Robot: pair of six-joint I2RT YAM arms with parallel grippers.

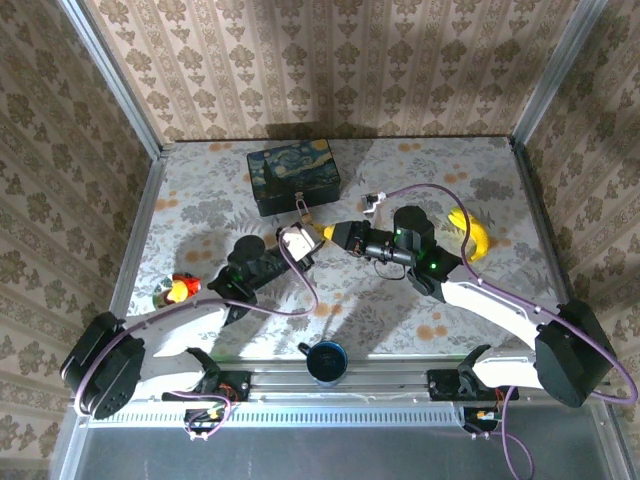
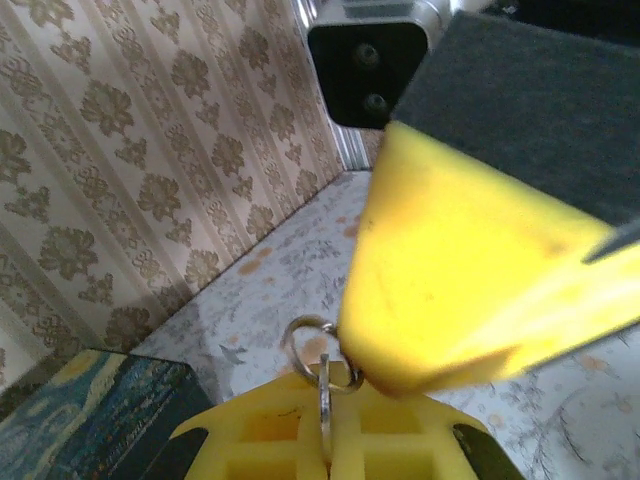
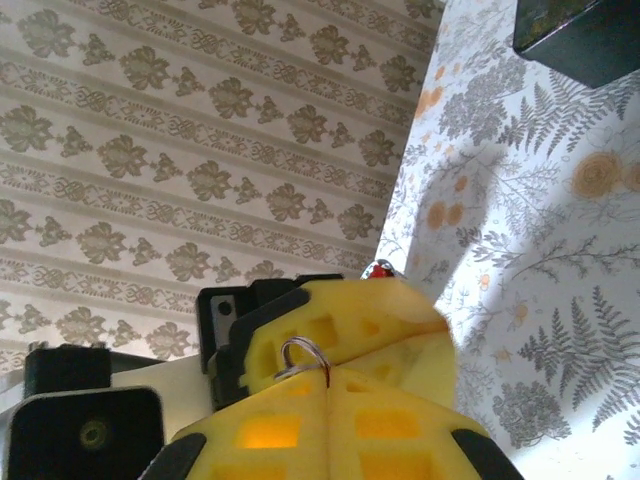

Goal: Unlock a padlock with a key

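My two grippers meet above the middle of the table, just in front of the dark blue painted box [image 1: 293, 177]. The left gripper [image 1: 303, 241] [image 2: 326, 410] is shut on a thin flat silver piece, the key [image 2: 325, 392], seen edge on between its yellow fingers. A silver key ring [image 2: 308, 345] passes through the key's top and runs behind the right gripper's yellow finger [image 2: 470, 280]. In the right wrist view, the right gripper [image 1: 331, 235] [image 3: 328, 392] is shut with the key ring [image 3: 300, 358] poking out of its seam. The padlock hangs at the front of the box.
A banana [image 1: 476, 236] lies at the right. A dark cup [image 1: 325, 361] stands at the near edge and a red and yellow toy [image 1: 180, 289] at the left. Patterned walls enclose the table.
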